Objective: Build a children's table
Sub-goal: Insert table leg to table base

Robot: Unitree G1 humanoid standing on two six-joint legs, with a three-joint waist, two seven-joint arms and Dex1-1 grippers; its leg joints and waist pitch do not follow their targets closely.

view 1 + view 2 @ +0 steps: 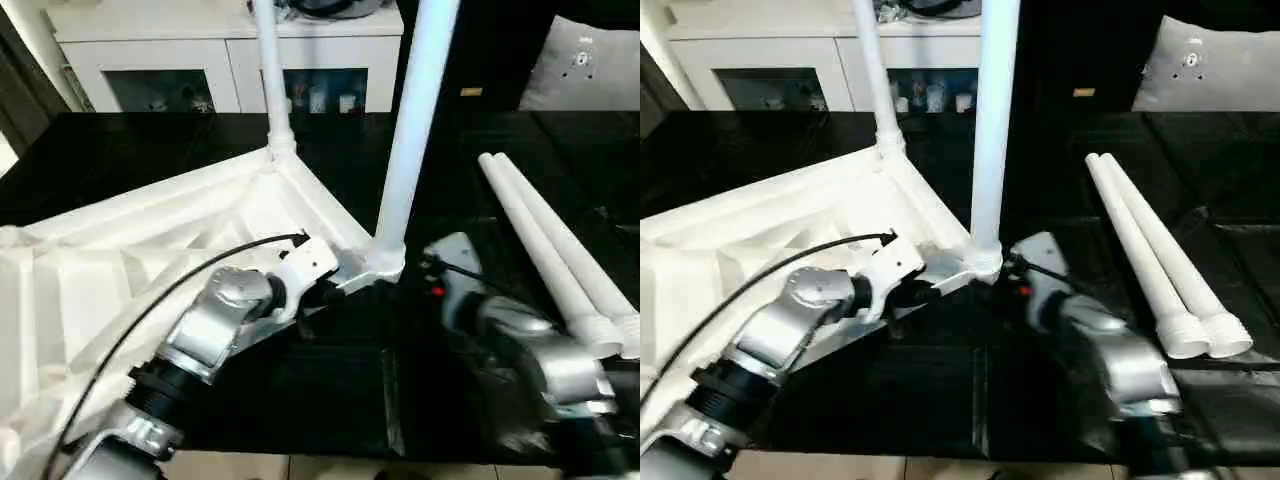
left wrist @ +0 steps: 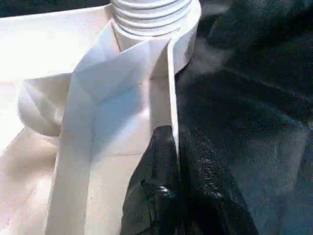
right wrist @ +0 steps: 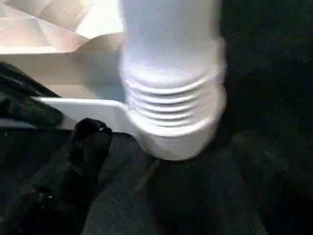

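The table top (image 1: pixel 150 250) is seen lying upside down on the black surface (image 1: pixel 300 380), its ribbed underside facing up, filling the left part of the head views. The left gripper (image 1: pixel 318 292) is held at the top's near rim beside the nearer corner socket, and in the left wrist view its black fingers (image 2: pixel 161 171) are pressed together on the thin white rim wall, 1 finger on each side. 2 legs are seen standing upright in corner sockets: the far leg (image 1: pixel 268 70) at the back corner and the near leg (image 1: pixel 415 120) just right of the left gripper, its threaded end (image 3: pixel 171 107) seated in the socket. The right gripper (image 1: pixel 440 275) is seen near the foot of that near leg, apart from it, with its jaws spread; 1 black finger (image 3: pixel 90 142) shows beside the socket. Farther right, 2 loose legs (image 1: pixel 560 260) lie side by side on the black surface, touching each other. A white cabinet (image 1: pixel 230 60) stands behind.
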